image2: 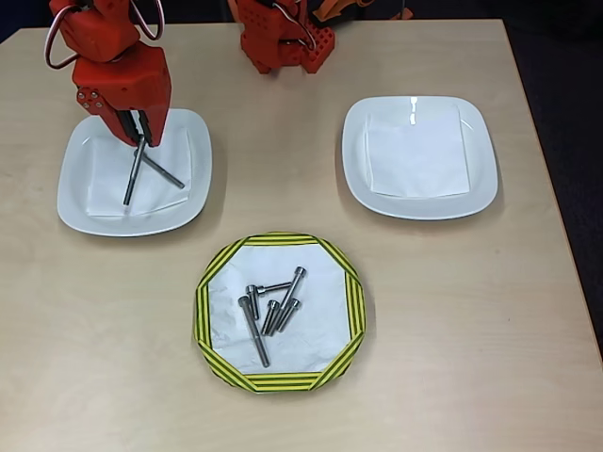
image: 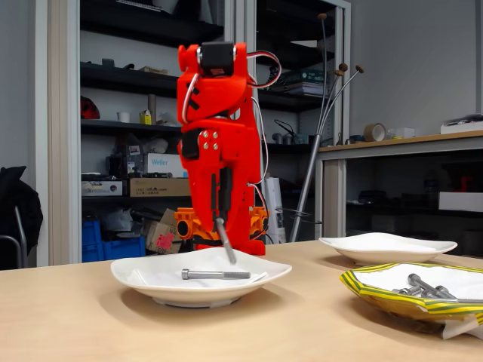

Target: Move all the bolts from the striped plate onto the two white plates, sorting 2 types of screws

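My red gripper (image2: 141, 139) hangs over the left white plate (image2: 80, 202) and is shut on the top end of a long bolt (image2: 134, 177). The bolt slants down from the fingers, its lower end close to the plate. A second long bolt (image2: 164, 173) lies flat on that plate. In the fixed view the gripper (image: 219, 219) points straight down with the held bolt (image: 226, 243) above the lying bolt (image: 215, 274). The striped plate (image2: 212, 353) at the front middle holds several bolts (image2: 271, 311), long and short. The other white plate (image2: 476, 184) carries only a paper sheet.
The arm's red base (image2: 283, 42) stands at the table's far edge between the two white plates. Each plate is lined with white paper. Bare wooden table (image2: 471, 358) lies around the plates. Shelves and a bench stand behind the table in the fixed view.
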